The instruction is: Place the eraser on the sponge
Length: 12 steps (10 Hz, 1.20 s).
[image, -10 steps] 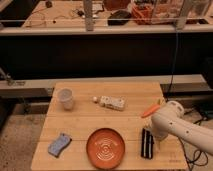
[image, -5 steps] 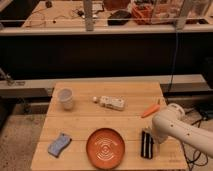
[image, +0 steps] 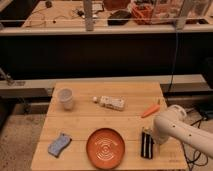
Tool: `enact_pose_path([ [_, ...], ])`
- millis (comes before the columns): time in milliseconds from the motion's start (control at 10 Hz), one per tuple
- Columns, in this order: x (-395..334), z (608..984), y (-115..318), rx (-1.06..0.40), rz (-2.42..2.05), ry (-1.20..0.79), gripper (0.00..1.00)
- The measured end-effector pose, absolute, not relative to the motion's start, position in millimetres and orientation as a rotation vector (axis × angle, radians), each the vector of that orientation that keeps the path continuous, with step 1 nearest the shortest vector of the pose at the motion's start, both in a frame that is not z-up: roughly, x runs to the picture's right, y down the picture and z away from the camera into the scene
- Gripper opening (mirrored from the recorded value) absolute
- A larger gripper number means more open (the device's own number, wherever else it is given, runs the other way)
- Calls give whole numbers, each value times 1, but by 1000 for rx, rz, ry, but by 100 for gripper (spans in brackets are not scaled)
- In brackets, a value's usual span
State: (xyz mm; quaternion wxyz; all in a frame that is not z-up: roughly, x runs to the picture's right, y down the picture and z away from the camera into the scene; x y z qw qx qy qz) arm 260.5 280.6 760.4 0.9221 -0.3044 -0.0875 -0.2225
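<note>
The eraser (image: 146, 144), a black oblong block with pale stripes, lies on the wooden table (image: 135, 120) at the front right, just right of the orange plate (image: 105, 148). The blue-grey sponge (image: 59, 144) with wavy edges lies flat at the front left, on the far side of the plate from the eraser. My white arm comes in from the right, and the gripper (image: 155, 136) hangs at its end right beside the eraser's upper right edge. The arm hides whether the gripper touches the eraser.
A white cup (image: 65, 98) stands at the back left. A white patterned bottle (image: 111, 103) lies at the back middle, and a small orange carrot (image: 150, 110) at the right. A dark bench and cluttered shelf run behind the table.
The arm has shifted only slightly near the eraser. The eraser, sponge, plate and other things have stayed where they were.
</note>
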Motion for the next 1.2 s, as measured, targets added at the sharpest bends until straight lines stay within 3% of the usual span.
enact_pose_path([
  [1200,263,761,289,-645,-456,-228,80],
])
